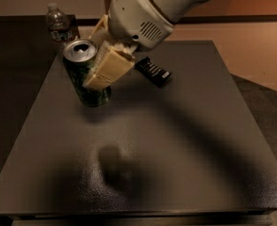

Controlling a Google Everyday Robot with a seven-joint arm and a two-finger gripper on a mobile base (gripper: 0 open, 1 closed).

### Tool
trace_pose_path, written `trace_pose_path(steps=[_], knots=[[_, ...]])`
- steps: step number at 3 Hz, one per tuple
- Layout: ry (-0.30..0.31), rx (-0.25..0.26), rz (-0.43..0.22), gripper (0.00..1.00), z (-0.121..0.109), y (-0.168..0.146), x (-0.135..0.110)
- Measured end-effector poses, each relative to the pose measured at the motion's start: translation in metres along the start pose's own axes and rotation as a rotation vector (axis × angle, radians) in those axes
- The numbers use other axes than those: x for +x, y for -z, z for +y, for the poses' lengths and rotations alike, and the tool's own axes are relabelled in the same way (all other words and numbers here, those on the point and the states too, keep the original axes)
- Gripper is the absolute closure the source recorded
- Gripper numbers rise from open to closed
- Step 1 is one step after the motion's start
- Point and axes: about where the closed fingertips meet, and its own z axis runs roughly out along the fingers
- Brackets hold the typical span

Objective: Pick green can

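Observation:
The green can [84,74] is dark green with pale mottled markings and a silver top with a pull-tab opening. It hangs tilted above the dark table [176,140], its shadow below it. My gripper [98,65] is shut on the green can from the right, with a cream-coloured finger [109,69] pressed along its side. The white arm reaches in from the top right.
A clear plastic water bottle [57,23] stands at the table's far left corner. A small black object [152,71] lies on the table just right of the gripper. The floor beyond the table's right edge is tan.

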Motion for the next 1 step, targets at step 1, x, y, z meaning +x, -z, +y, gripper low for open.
trace_pose_path(steps=[1], knots=[[0.000,0.000,0.000,1.00,0.0000,0.0000,-0.0001]])
